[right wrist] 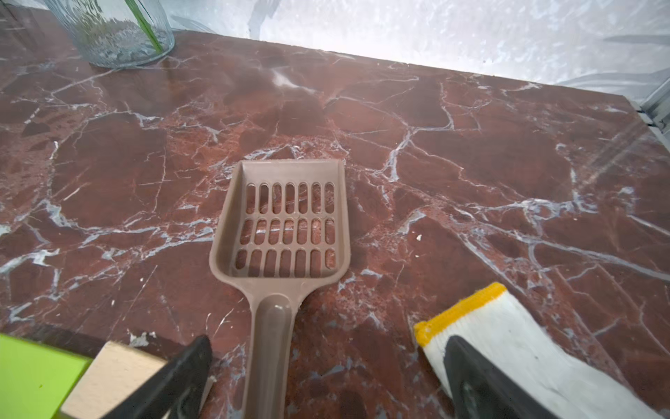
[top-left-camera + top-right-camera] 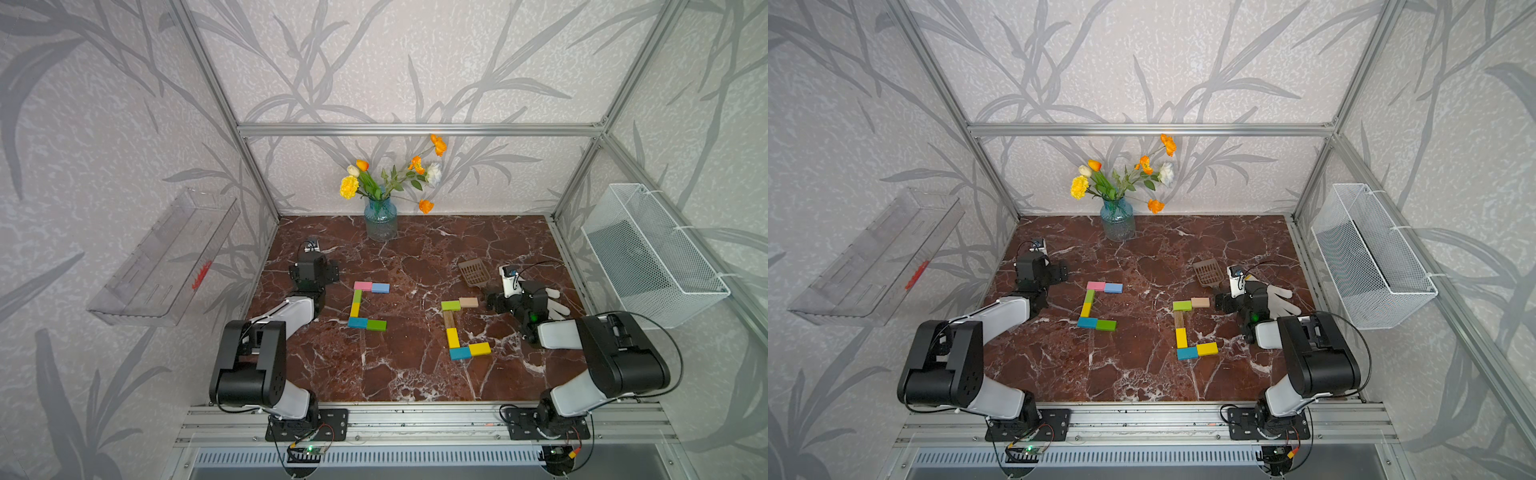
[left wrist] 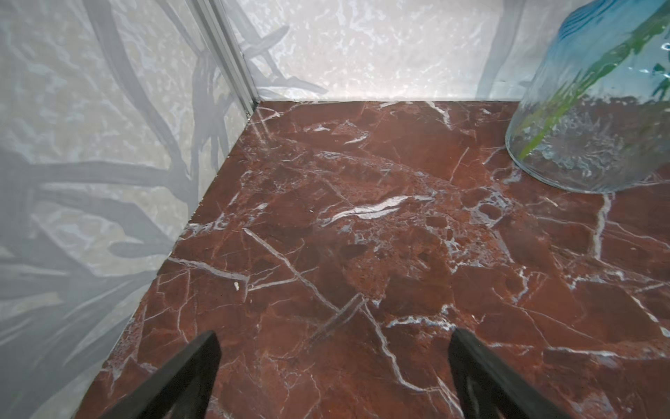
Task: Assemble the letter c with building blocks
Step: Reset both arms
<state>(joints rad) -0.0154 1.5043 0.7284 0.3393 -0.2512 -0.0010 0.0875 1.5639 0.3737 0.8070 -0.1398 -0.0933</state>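
The building blocks lie flat on the red marble table (image 2: 415, 374) as two C shapes, seen in both top views. The left C runs from a pink block (image 2: 363, 286) and blue block (image 2: 380, 288) down past a yellow block (image 2: 354, 309) to a green block (image 2: 376, 325). The right C runs from a tan block (image 2: 468, 302) and lime block (image 2: 451, 306) down to a yellow block (image 2: 480, 348). My left gripper (image 3: 333, 333) is open over bare marble near the back left corner. My right gripper (image 1: 328, 339) is open beside the tan block (image 1: 108, 381), holding nothing.
A brown slotted scoop (image 1: 286, 225) lies with its handle between the right jaws, ungripped. A white glove (image 1: 507, 344) lies under one right finger. A glass vase of flowers (image 2: 380, 222) stands at the back. A wire basket (image 2: 652, 257) hangs on the right wall, a clear tray (image 2: 166, 257) on the left.
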